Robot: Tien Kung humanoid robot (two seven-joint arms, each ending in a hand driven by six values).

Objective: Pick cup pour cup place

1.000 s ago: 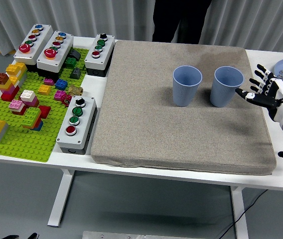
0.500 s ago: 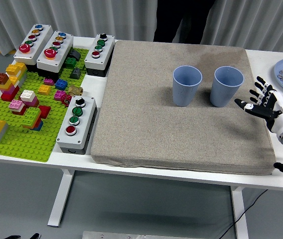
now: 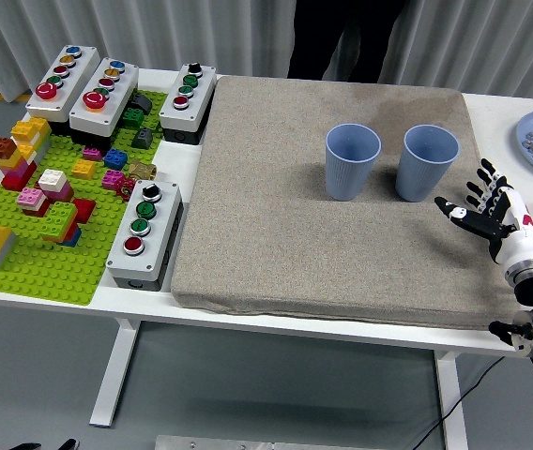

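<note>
The right hand [image 3: 490,211] is hovering low over the near right part of the grey mat [image 3: 342,202], its fingers [image 3: 478,187] spreading apart and gripping nothing. Just beyond it, the right blue cup [image 3: 427,162] is standing upright on the mat, near the fingertips but apart from them. The left blue cup [image 3: 352,160] is standing upright just beside it. A person [image 3: 342,37] in dark clothing is standing at the far side of the white table [image 3: 248,314].
</note>
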